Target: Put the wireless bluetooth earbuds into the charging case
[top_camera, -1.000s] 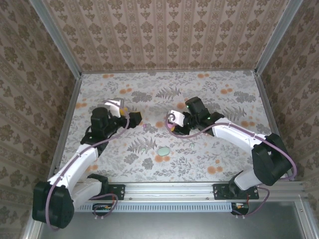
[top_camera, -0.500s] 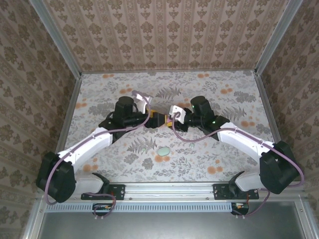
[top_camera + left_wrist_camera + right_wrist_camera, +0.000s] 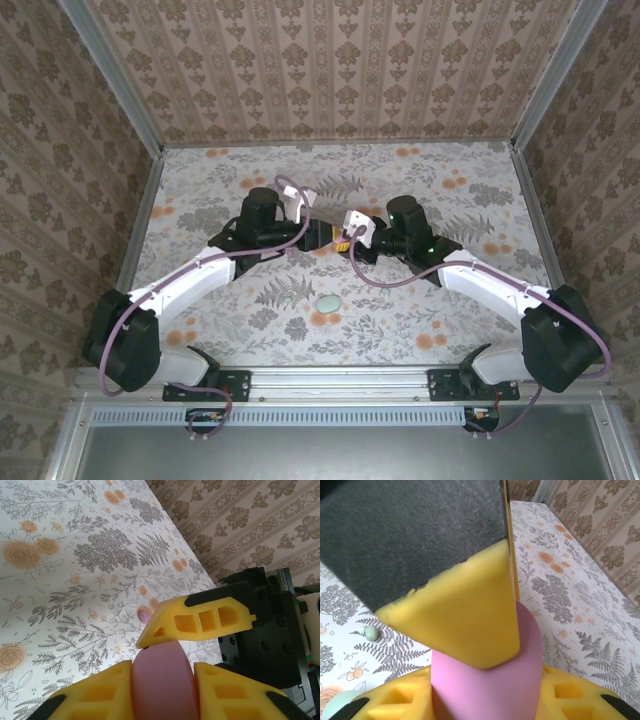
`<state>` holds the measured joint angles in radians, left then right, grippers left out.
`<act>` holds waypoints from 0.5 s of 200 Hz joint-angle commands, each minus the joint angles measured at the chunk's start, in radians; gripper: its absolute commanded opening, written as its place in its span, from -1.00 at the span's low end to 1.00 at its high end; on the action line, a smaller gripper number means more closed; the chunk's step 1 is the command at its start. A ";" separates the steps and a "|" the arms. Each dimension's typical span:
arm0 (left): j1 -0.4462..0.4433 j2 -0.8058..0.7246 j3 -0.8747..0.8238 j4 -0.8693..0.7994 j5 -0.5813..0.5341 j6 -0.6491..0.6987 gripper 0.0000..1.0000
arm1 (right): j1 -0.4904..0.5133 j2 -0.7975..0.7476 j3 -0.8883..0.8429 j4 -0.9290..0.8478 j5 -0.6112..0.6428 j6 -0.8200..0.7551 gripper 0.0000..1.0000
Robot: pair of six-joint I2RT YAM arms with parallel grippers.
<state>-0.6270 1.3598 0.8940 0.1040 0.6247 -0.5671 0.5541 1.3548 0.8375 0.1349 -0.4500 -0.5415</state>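
Swings left arm to table centre versus a second ago, clamps left gripper onto pink case, right gripper pinching same case from opposite side, lifted. Leaves mint case on table toward near edge, mint earbud near it, pink earbud below the grippers, likely nearer left arm; no free jaws for either.

Pink oval plastic case is held over the middle of the floral table, with the left gripper on its left and the right gripper on its right. Mint oval plastic case lies on the table, nearer the near edge. Tiny mint plastic earbud lies near it, not touching. Tiny pink plastic earbud lies on the table near the grippers.
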 commanded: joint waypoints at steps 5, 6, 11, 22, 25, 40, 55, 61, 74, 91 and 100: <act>0.006 0.004 0.026 -0.019 -0.010 -0.026 -0.61 | -0.006 -0.029 -0.010 0.102 -0.005 0.061 -0.22; 0.007 0.003 0.025 -0.019 -0.011 -0.029 -0.62 | -0.006 -0.030 -0.011 0.104 -0.004 0.063 -0.21; 0.007 0.001 0.026 -0.017 -0.018 -0.045 -0.66 | -0.009 -0.033 -0.013 0.117 -0.002 0.080 -0.16; 0.013 -0.004 0.029 0.005 -0.028 -0.092 -0.74 | -0.019 -0.048 -0.018 0.143 -0.003 0.132 -0.06; 0.015 -0.006 0.028 0.018 -0.029 -0.111 -0.76 | -0.023 -0.054 -0.020 0.148 -0.004 0.148 -0.03; 0.030 -0.015 0.029 0.083 -0.043 -0.212 -0.85 | -0.063 -0.091 -0.026 0.192 -0.030 0.285 0.15; 0.047 -0.013 0.046 0.127 -0.055 -0.311 -0.90 | -0.146 -0.130 -0.057 0.294 -0.175 0.420 0.28; 0.055 -0.009 0.057 0.141 -0.057 -0.351 -0.90 | -0.174 -0.141 -0.074 0.339 -0.225 0.459 0.32; 0.071 0.003 0.082 0.190 -0.046 -0.436 -0.91 | -0.227 -0.156 -0.087 0.375 -0.314 0.487 0.34; 0.086 0.025 0.121 0.240 -0.027 -0.529 -0.94 | -0.268 -0.160 -0.042 0.307 -0.354 0.472 0.32; 0.090 0.038 0.144 0.262 -0.020 -0.568 -0.94 | -0.279 -0.155 -0.015 0.280 -0.377 0.449 0.32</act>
<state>-0.5522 1.3720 0.9577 0.2306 0.5838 -0.9428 0.3012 1.2053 0.7746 0.4091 -0.6682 -0.1493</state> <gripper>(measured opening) 0.261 0.662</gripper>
